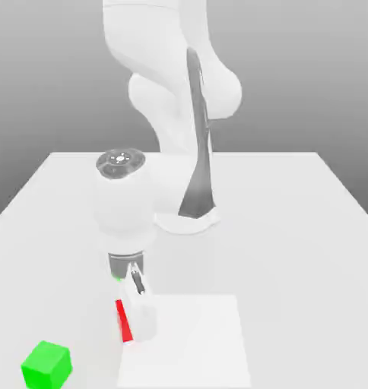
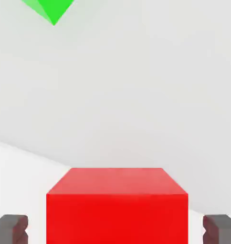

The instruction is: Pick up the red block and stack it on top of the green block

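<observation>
Showing bright red, flat-faced block [image 2: 117, 217] between open fingers [image 2: 211, 229].

No text, label, brand, number or sign can be read in either view. The round, dark grey cap with pale marks [image 1: 121, 159] on the white robot arm carries only small dots and a ring-like spot, perhaps just fittings, and none of them reads as a letter or digit. The flat white square sheet or panel [image 1: 188, 342] on the pale grey tabletop [image 1: 278, 251] bears no readable writing.
</observation>
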Available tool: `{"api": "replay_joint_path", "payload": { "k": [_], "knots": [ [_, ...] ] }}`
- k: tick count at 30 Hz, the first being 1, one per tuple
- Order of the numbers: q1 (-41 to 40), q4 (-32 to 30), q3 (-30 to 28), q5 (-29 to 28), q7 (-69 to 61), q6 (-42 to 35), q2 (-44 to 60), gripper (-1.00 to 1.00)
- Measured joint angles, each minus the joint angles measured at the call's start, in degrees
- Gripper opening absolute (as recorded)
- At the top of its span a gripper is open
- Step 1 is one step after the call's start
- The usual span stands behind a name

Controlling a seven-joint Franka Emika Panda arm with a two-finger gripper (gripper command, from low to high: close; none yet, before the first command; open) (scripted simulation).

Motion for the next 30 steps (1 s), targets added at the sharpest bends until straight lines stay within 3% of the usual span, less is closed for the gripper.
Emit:
{"api": "replay_joint_path", "payload": {
  "k": [4, 10, 21, 26, 27, 30],
  "knots": [
    [-0.03, -0.03, 0.03, -0.07, 0.08, -0.10, -0.17, -1.00],
    [-0.30, -1.58, 0.69, 1.76, -1.29, -9.61, -11.22, -1.00],
    [-6.88, 18.29, -2.06, 2.30, -10.99, -22.58, -4.27, -1.00],
    [-8.18, 21.67, -2.25, 2.83, -12.77, -17.51, 4.14, -1.00],
    [-8.08, 21.78, -2.34, 2.92, -12.84, -16.42, 5.36, 1.00],
    [-8.08, 21.78, -2.34, 2.92, -12.84, -16.42, 5.36, 1.00]
  ]
}}
